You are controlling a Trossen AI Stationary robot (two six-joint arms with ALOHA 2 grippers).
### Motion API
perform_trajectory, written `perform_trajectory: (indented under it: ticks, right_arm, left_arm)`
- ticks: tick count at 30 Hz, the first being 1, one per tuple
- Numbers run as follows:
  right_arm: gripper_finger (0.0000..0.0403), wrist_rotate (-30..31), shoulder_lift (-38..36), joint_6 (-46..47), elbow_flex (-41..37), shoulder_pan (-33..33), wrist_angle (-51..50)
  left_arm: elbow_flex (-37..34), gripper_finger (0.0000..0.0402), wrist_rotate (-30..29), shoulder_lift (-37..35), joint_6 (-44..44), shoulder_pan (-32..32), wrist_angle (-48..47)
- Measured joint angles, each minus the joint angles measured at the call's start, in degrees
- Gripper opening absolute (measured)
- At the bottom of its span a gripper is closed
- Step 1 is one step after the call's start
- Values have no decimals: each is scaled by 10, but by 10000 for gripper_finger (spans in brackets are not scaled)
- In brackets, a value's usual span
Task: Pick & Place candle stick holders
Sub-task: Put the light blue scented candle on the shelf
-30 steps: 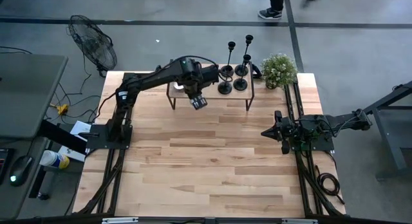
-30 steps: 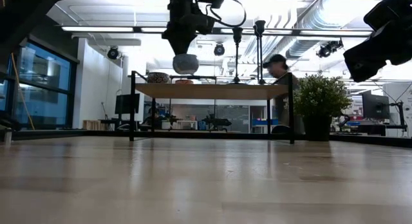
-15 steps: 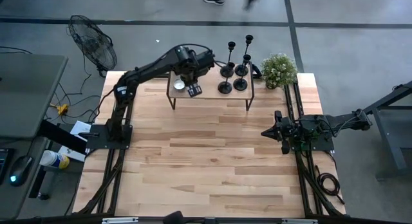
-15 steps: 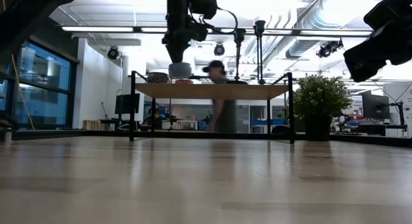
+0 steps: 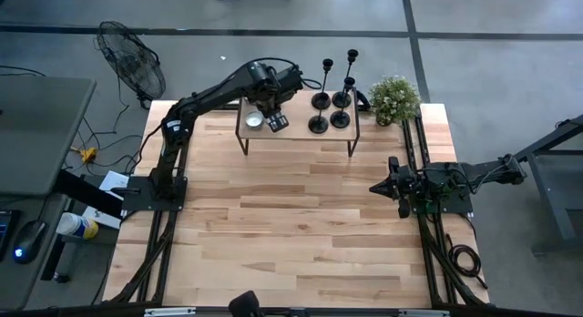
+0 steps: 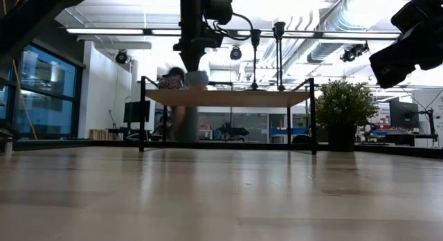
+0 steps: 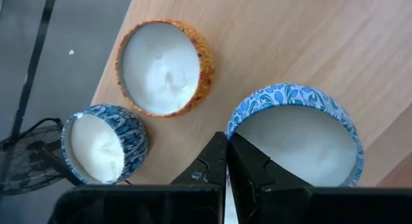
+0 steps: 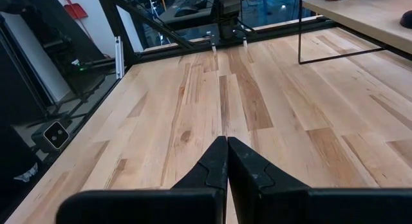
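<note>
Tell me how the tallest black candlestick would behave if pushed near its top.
The tallest candlestick would probably tip: long thin stem, small disc base. It looks like metal, so likely stiff. The other candlesticks stand close and might get knocked.

We are looking over a grey floor (image 5: pixel 510 71), a fan (image 5: pixel 132 57) standing there, and ceiling lights (image 6: pixel 118 31) glowing beside tall windows (image 6: pixel 41 95).

Beside your left gripper (image 7: pixel 226 161), smooth pale wax in a glossy blue-patterned tin (image 7: pixel 295 135), matt light wood shelf (image 7: pixel 270 44) beneath it
</note>
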Motion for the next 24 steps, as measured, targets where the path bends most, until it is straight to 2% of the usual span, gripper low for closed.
perform_trajectory:
  ticks: [11,24]
  right_arm:
    - [0,0,0,0,0,0,0]
    - [0,0,0,0,0,0,0]
  left_arm:
    - [-19,0,-2,0,-35,5,10]
    - [-24,0,-4,0,-35,7,14]
